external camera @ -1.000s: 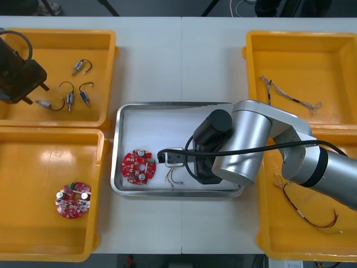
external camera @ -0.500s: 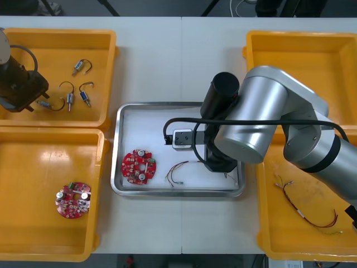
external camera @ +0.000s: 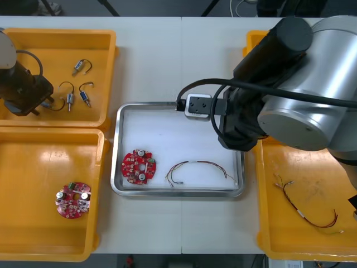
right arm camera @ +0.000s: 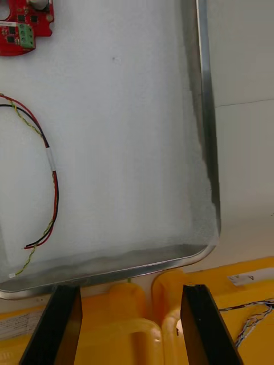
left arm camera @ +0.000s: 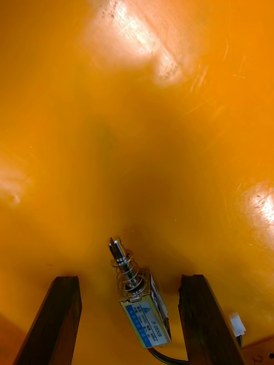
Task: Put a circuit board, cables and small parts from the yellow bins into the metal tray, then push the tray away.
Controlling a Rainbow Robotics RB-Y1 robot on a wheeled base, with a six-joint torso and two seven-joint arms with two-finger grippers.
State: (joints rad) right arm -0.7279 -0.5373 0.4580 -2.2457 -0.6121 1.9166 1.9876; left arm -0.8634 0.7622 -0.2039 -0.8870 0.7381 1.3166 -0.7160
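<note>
Left gripper (left arm camera: 130, 282) is down low, wide open, straddling a small metal part (left arm camera: 144, 311) on the floor of the far left yellow bin (external camera: 56, 50). Rigid, light, probably slick: I'm favouring its boxy labelled body over the springy plunger. Right gripper (right arm camera: 131, 296) is hanging open by the edge of the metal tray (right arm camera: 205, 142).
</note>
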